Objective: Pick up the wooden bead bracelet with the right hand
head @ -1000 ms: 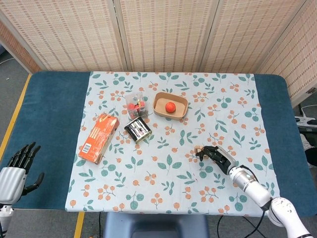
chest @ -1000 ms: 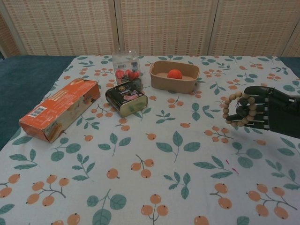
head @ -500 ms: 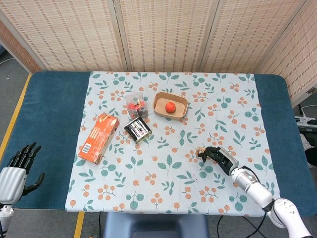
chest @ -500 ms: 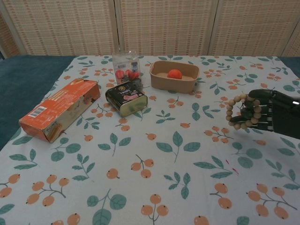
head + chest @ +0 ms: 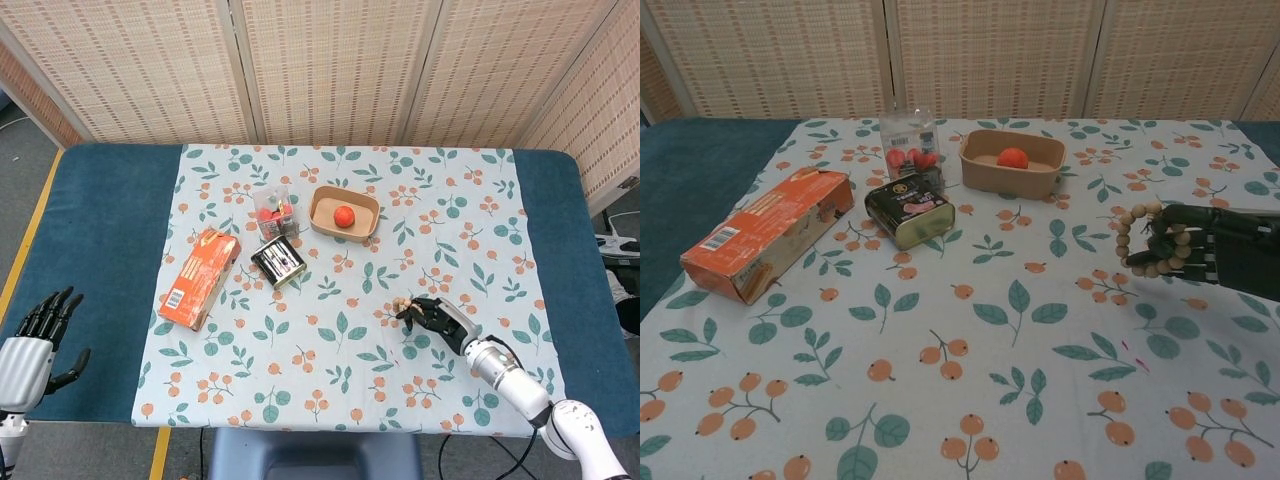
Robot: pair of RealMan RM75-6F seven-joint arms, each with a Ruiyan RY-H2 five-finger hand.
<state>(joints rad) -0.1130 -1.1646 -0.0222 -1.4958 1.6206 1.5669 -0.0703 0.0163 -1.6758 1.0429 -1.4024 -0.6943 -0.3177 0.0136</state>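
Note:
The wooden bead bracelet [image 5: 1137,240] is a loop of pale round beads, held upright above the cloth at the right. My right hand [image 5: 1205,246], dark and reaching in from the right edge, grips it with its fingers curled through the loop. From the head view the bracelet [image 5: 402,303] shows as a few beads at the tip of the right hand [image 5: 436,316]. My left hand [image 5: 40,330] hovers over the table's near left corner, fingers spread, holding nothing.
On the floral cloth [image 5: 350,350] lie an orange carton [image 5: 768,231], a dark tin [image 5: 909,207], a clear box of red items [image 5: 910,143] and a tan tray [image 5: 1012,172] holding an orange ball [image 5: 1012,157]. Blue tabletop [image 5: 110,220] borders the cloth.
The right hand with the bracelet shifted slightly, drawing back right and then left again, and now sits a little lower. The left hand has stayed still.

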